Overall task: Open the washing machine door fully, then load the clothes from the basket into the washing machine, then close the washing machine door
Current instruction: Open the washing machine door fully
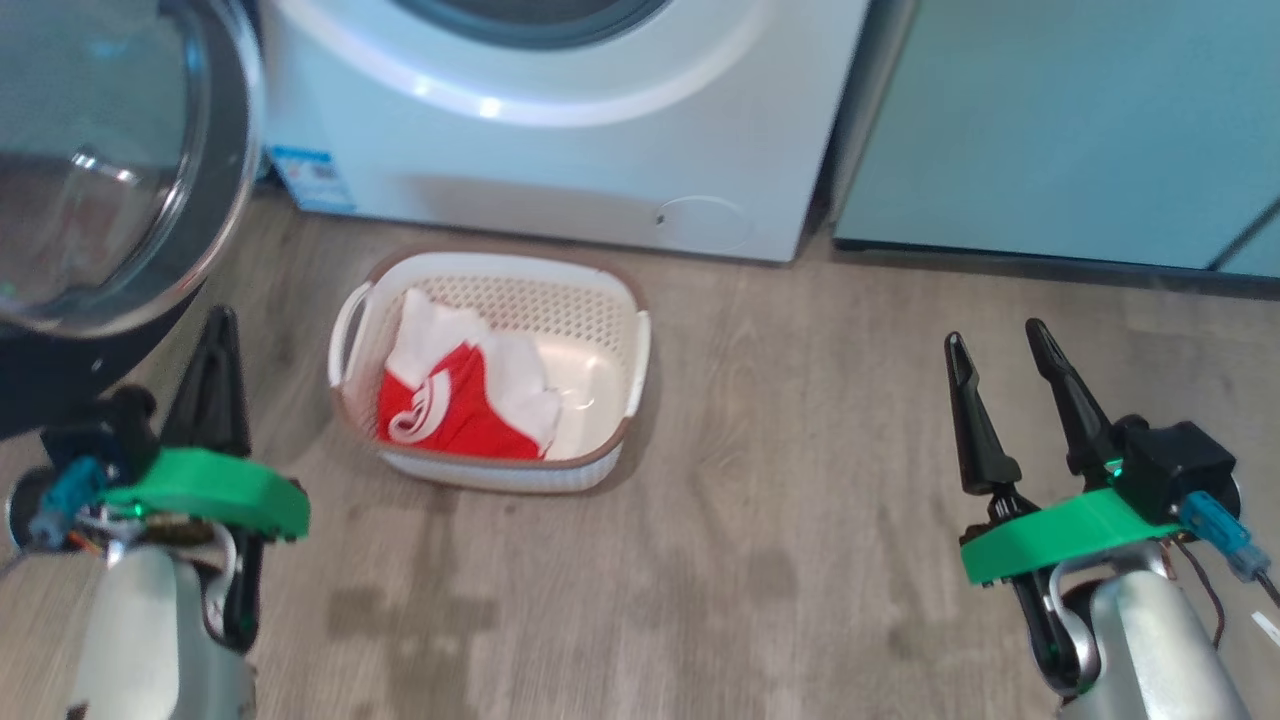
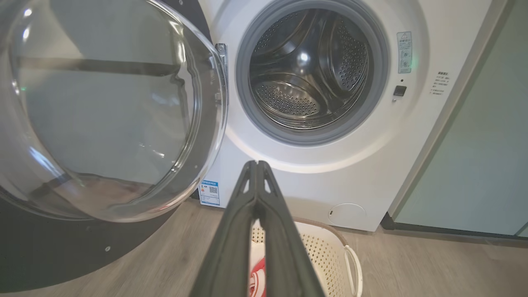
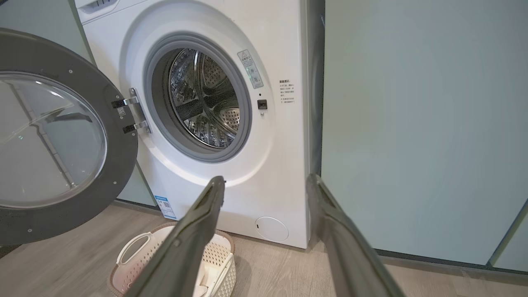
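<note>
Head view first: the washing machine spans twelve o'clock, its white front high in frame. The washing machine door is swung out at ten o'clock, glass dome toward us, so I judge the opening step done. Just short of centre, toward nine o'clock, the basket stands on the floor in front of the machine. The clothes, red and white, lie heaped against its nine o'clock side, not yet loaded. At eight o'clock, the left gripper has its fingers pressed together on nothing. At four o'clock, the right gripper has its fingers spread apart, also empty. They flank the basket, well apart from it. That reads to me as a ready stance, and the closed left pair looks the likelier one for the pickup.

Left wrist view: the fingers rise from six o'clock as one dark blade, tight together, with the basket rim and a flash of red beneath them. The drum gapes at one o'clock, bare steel with nothing inside. The door fills nine o'clock, close to this arm, and it is swung clear so the mouth is unobstructed.

Right wrist view: two fingers fork wide from six o'clock. The door hangs on its hinge at nine o'clock, with the drum at eleven and the basket at seven. A teal cabinet covers three o'clock. The basket sits below the opening, so the lift to the drum should be short.
</note>
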